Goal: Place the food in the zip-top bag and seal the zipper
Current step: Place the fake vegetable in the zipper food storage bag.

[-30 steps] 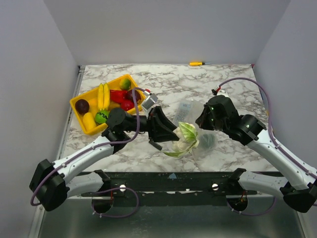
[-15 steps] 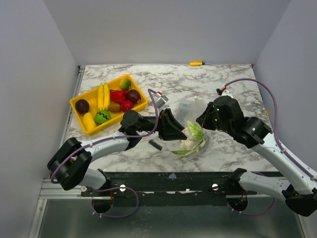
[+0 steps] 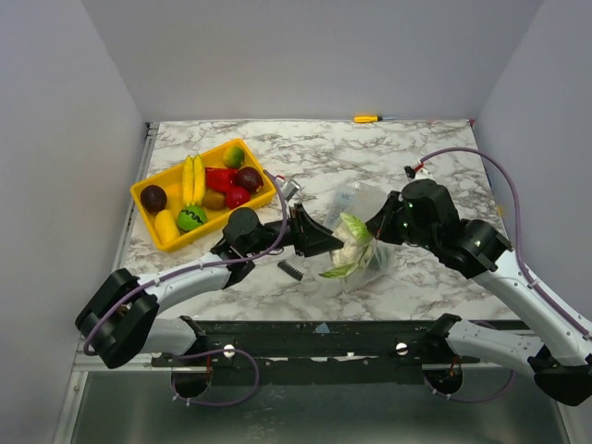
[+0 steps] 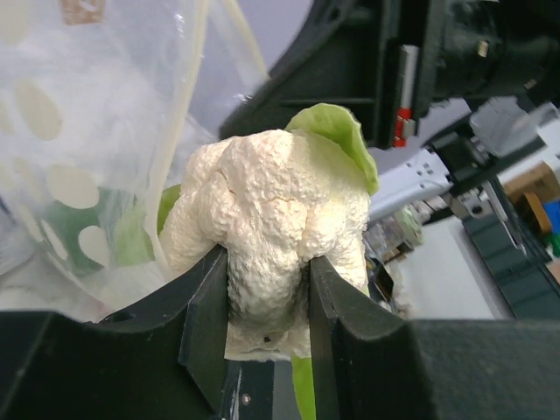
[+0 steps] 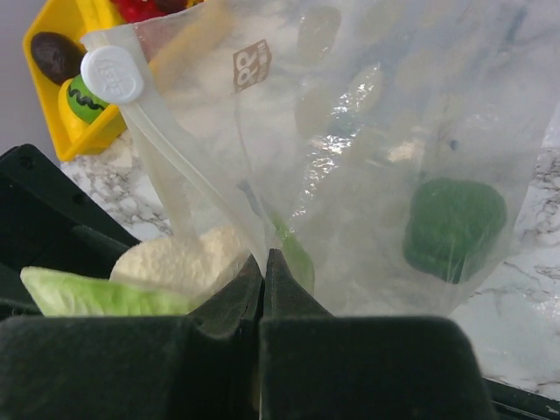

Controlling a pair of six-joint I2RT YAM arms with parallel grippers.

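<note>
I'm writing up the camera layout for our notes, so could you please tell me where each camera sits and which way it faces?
Top external: above and behind the bases, looking down on the table; left arm and right arm show.
Left wrist: on the left arm, facing along the left fingers clamping the cauliflower.
Right wrist: on the right arm, facing along the right fingers pinching the zip-top bag.
Shared: all show cauliflower and bag.

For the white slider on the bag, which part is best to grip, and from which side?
Probably pinch the slider across its broad flat faces, coming from the rim side, clear of the bag film. It straddles the zipper strip, so pads there would sit flat.
</note>
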